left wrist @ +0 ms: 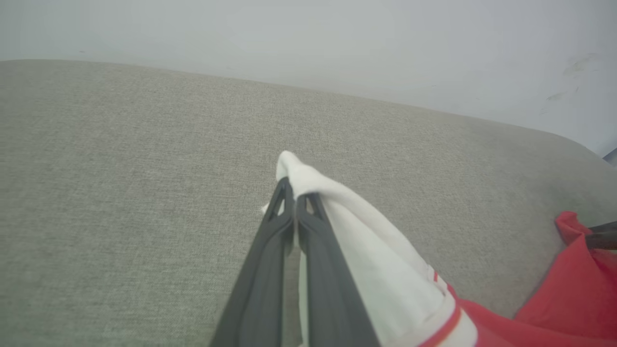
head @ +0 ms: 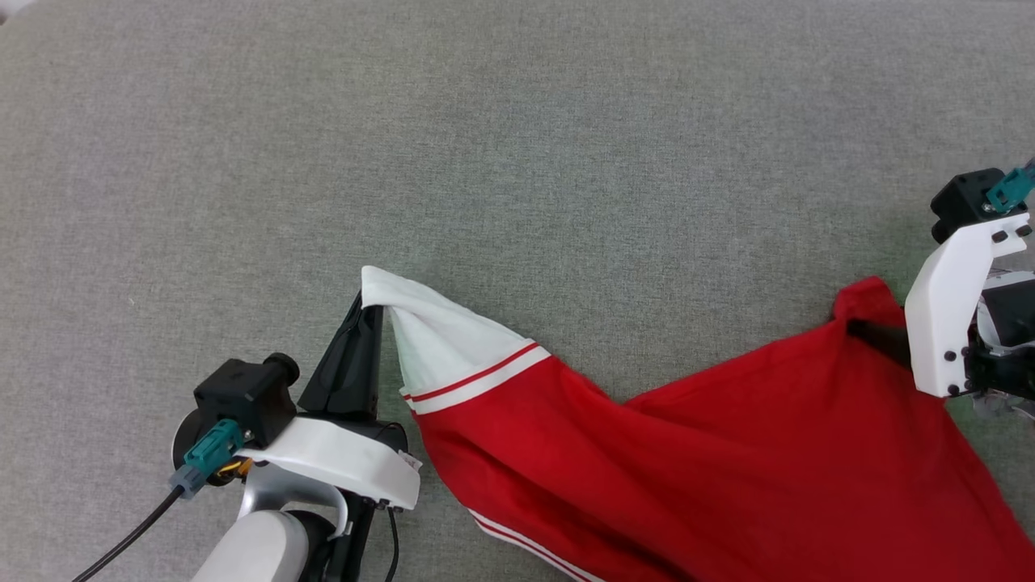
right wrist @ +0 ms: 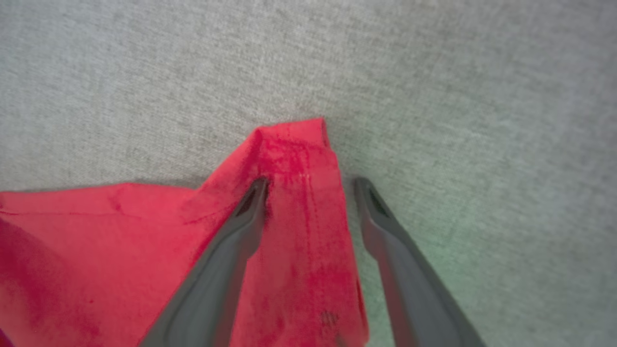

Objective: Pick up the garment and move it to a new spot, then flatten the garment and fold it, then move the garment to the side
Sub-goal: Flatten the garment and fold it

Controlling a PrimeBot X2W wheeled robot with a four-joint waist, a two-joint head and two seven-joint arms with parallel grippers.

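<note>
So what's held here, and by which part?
Left gripper: jaws shut on the jersey at its white sleeve tip. Right gripper: jaws open astride a red corner, holding nothing.

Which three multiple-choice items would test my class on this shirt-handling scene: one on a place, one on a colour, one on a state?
1. Where does the left gripper grip the garment?
A) a red hem
B) the white sleeve
C) the collar

2. What colour is the surface beneath it?
A) grey
B) blue
C) brown

3. How do the right gripper's jaws stand?
A) shut on the sleeve
B) shut on nothing
C) open, either side of a red corner

Answers:
1 B: white cloth is pinched between its closed fingers.
2 A: grey fabric spreads all round the garment.
3 C: the fingers stand apart with red cloth between them.
</note>
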